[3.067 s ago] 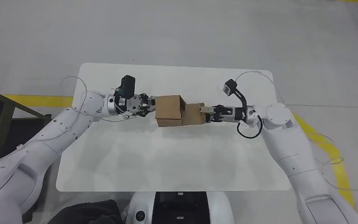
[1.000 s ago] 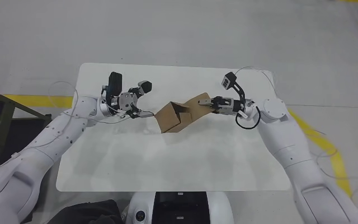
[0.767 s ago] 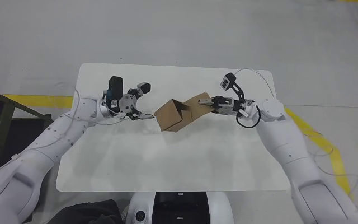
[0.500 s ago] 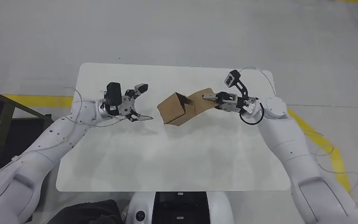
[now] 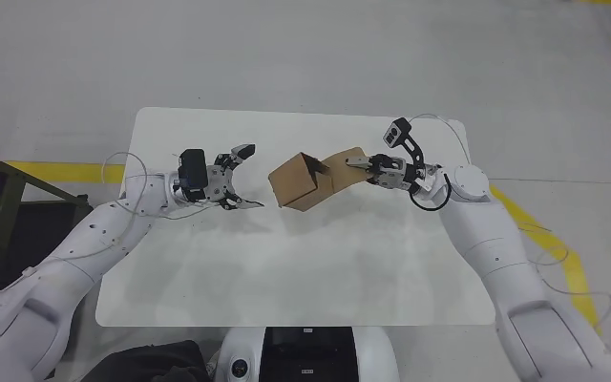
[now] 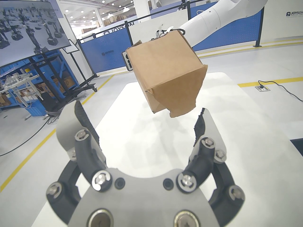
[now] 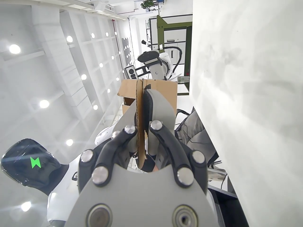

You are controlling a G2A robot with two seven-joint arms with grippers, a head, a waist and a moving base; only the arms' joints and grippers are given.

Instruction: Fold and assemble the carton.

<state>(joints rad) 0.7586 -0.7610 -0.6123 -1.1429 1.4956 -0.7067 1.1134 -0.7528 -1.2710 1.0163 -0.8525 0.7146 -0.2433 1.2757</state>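
Above the far middle of the white bench (image 5: 286, 277), the brown carton (image 5: 304, 181) is held tilted, clear of the surface. It is squared into a box shape, and one flap with an uneven edge juts below its lower corner. The right gripper (image 5: 355, 164) pinches a flat cardboard panel at the carton's right end. The left gripper (image 5: 250, 177), fingers spread wide, hovers beside the carton on the side of the bench's left edge, not touching it.
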